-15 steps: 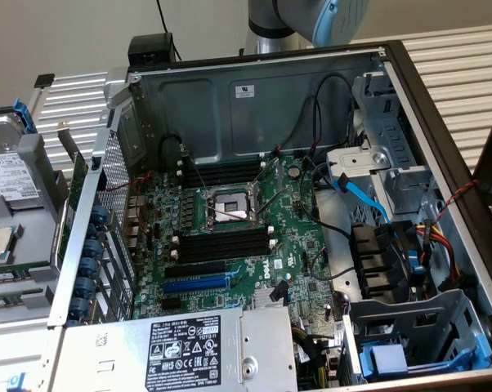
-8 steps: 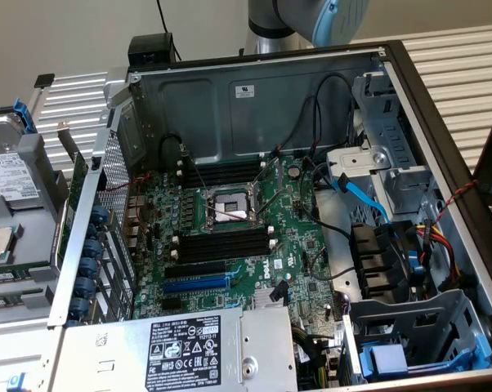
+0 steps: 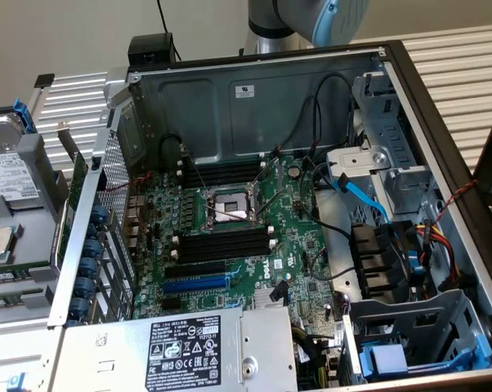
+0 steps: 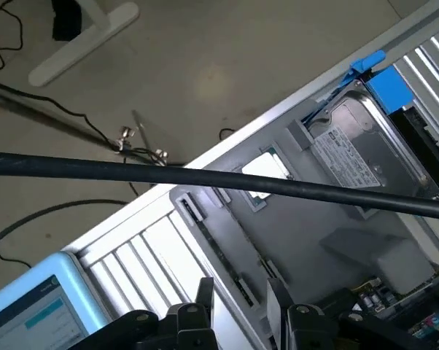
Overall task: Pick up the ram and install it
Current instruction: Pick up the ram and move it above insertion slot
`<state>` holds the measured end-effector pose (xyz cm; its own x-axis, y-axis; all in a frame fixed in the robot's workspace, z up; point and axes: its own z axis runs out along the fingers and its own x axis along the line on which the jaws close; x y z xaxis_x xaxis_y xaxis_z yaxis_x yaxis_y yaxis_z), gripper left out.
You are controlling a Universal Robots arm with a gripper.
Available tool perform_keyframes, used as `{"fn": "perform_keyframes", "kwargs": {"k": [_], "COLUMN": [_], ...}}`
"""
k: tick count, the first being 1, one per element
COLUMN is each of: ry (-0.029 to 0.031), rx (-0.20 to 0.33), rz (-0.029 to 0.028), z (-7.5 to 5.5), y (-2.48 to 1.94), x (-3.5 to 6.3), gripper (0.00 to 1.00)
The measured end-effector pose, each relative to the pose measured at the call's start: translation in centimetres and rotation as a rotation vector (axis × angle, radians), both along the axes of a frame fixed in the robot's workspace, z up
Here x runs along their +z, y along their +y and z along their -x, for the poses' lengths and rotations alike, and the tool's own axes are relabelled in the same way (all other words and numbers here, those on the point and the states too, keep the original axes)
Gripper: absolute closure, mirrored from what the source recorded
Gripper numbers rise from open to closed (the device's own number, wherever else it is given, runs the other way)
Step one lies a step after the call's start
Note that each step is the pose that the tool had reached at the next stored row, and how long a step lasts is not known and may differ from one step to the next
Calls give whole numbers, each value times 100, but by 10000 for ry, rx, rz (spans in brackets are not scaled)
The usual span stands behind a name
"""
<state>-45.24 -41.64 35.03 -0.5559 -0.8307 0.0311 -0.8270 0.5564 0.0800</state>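
My gripper (image 4: 240,290) is open; its two dark fingers (image 4: 204,292) stand apart with nothing between them. Just beyond the fingertips, a long thin dark-green strip lies on edge on the grey tray (image 4: 314,233); it looks like the ram (image 4: 227,251). The gripper hovers over the tray and does not touch the strip. In the exterior view, the open computer case shows the motherboard's long black slots (image 3: 221,245) beside the CPU socket (image 3: 230,204), and the robot arm (image 3: 311,20) shows behind the case.
A black cable (image 4: 205,177) crosses the wrist view. A hard drive with a blue tab (image 4: 358,157) and a loose CPU chip (image 4: 267,171) lie on the tray. Inside the case sit a blue expansion slot (image 3: 195,284), a power supply (image 3: 181,351) and drive bays (image 3: 393,269).
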Motion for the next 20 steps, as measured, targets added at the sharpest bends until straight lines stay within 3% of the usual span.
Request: {"fn": "perform_keyframes", "kwargs": {"k": [13,20], "ry": [-8,-24], "rx": [2324,2999], "rz": [0,2], "z": [0,0], "y": [-1,-13], "x": [-146,-201], "gripper": [58,58]}}
